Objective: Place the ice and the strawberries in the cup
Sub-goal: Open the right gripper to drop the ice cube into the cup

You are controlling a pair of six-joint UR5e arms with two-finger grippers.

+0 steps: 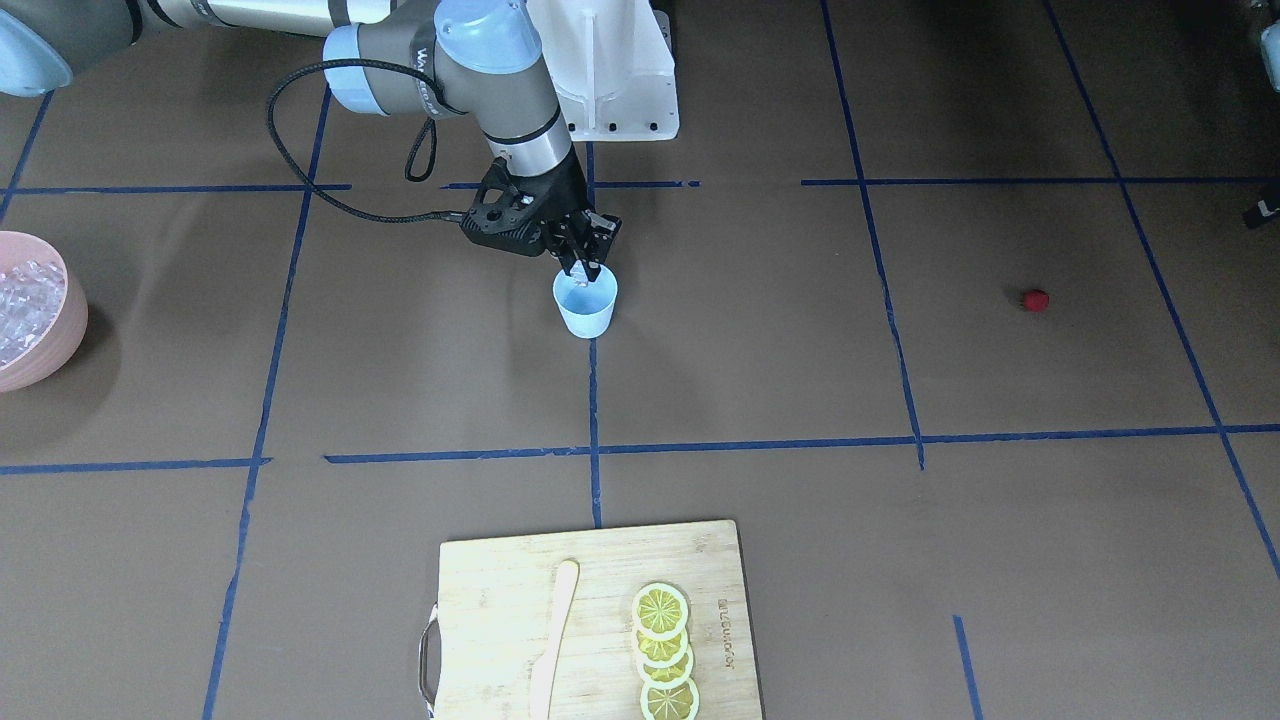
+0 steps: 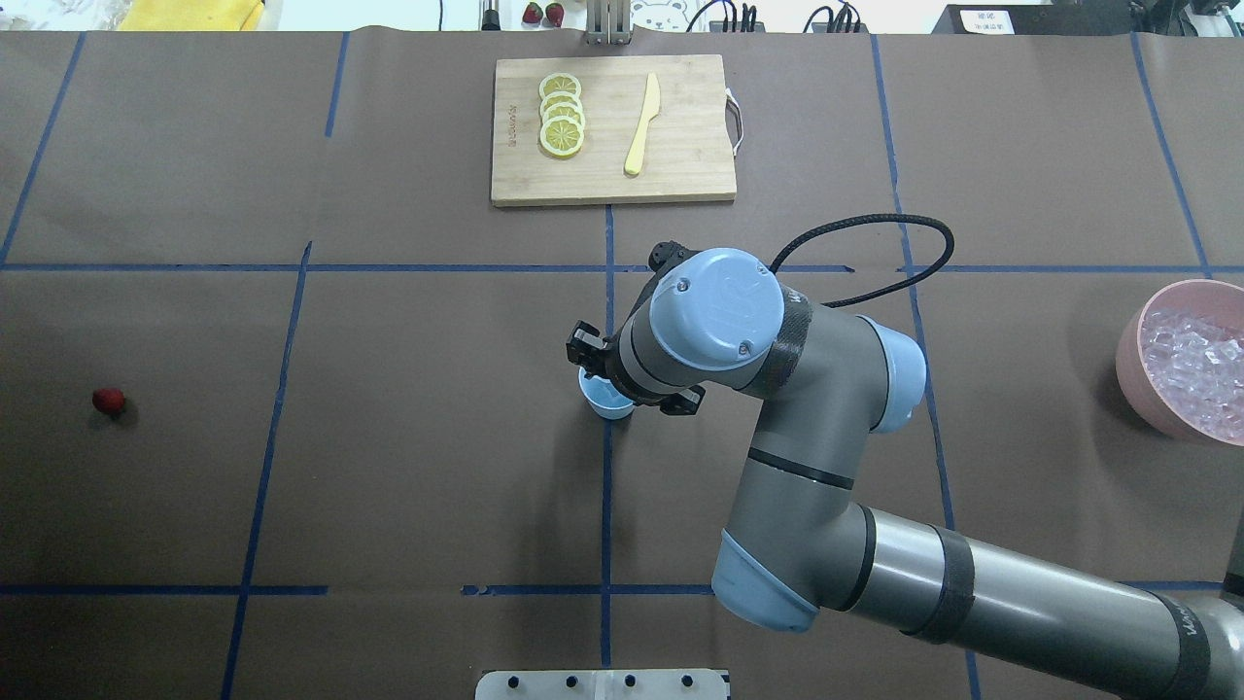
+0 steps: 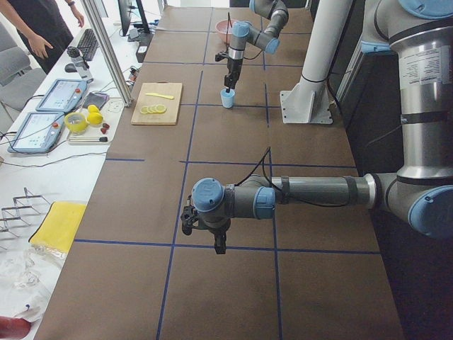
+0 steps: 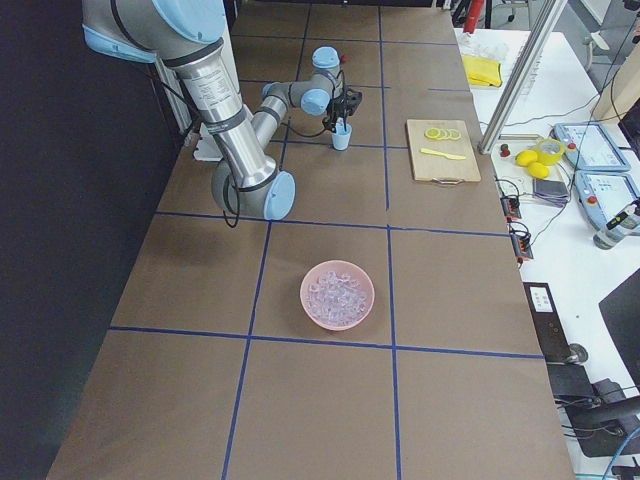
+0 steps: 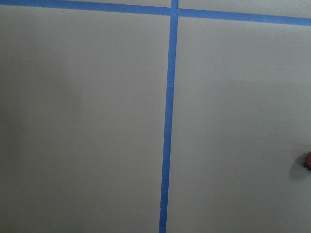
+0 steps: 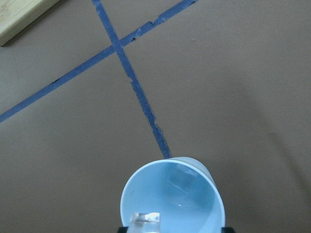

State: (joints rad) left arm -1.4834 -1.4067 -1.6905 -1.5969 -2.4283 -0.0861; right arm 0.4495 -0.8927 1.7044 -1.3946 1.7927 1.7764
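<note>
The light blue cup (image 1: 586, 305) stands near the table's middle on a blue tape line, also in the overhead view (image 2: 604, 397) and the right wrist view (image 6: 172, 196). My right gripper (image 1: 585, 270) hangs straight over its mouth, opening to let go of a clear ice cube (image 6: 145, 221). Another ice cube (image 6: 181, 180) lies inside the cup. The small red strawberry (image 1: 1035, 299) lies alone on the table far to my left (image 2: 109, 400); it shows at the left wrist view's edge (image 5: 308, 160). My left gripper (image 3: 207, 235) shows only in the exterior left view, low over the table; it is open.
A pink bowl (image 2: 1132, 350) full of ice stands far to my right, also in the front view (image 1: 60, 335). A wooden cutting board (image 2: 680, 146) with lemon slices (image 2: 562, 115) and a wooden knife (image 2: 641, 124) lies at the far edge.
</note>
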